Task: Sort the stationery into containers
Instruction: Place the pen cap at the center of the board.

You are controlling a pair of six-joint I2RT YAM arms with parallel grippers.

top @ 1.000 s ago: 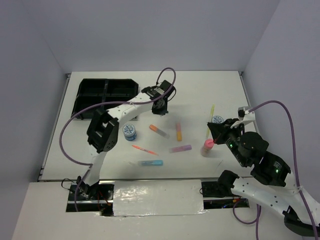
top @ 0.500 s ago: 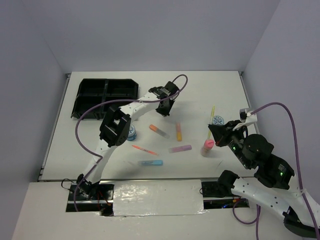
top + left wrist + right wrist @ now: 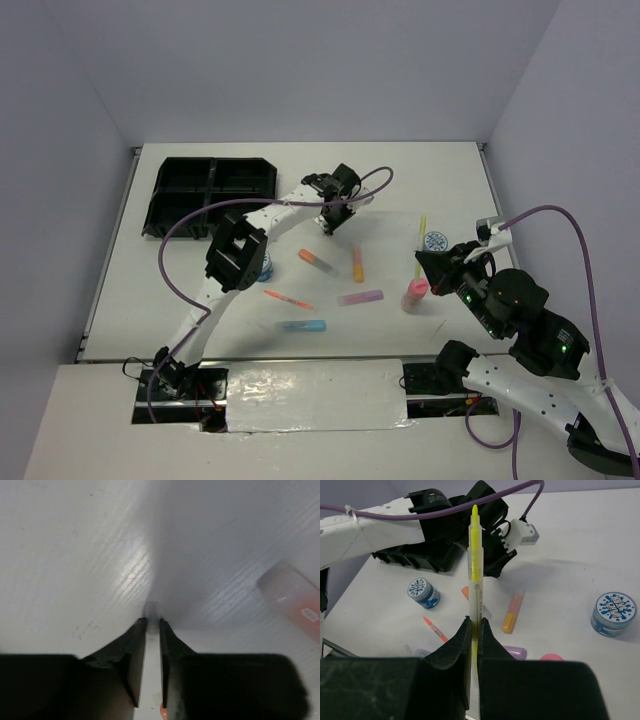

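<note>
Pinching the yellow pen by its lower end, the right gripper holds it aloft for carrying; the left gripper, just above the table, is opening.

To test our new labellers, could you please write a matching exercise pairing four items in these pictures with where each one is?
Items:
1. yellow pen
2. black tray
3. blue highlighter
4. pink-capped bottle

Places:
A. far left corner of the table
B. clamped in the right hand
C. standing on the table near the right hand
D. lying nearest the table's front edge

Pairs: 1-B, 2-A, 3-D, 4-C.
</note>
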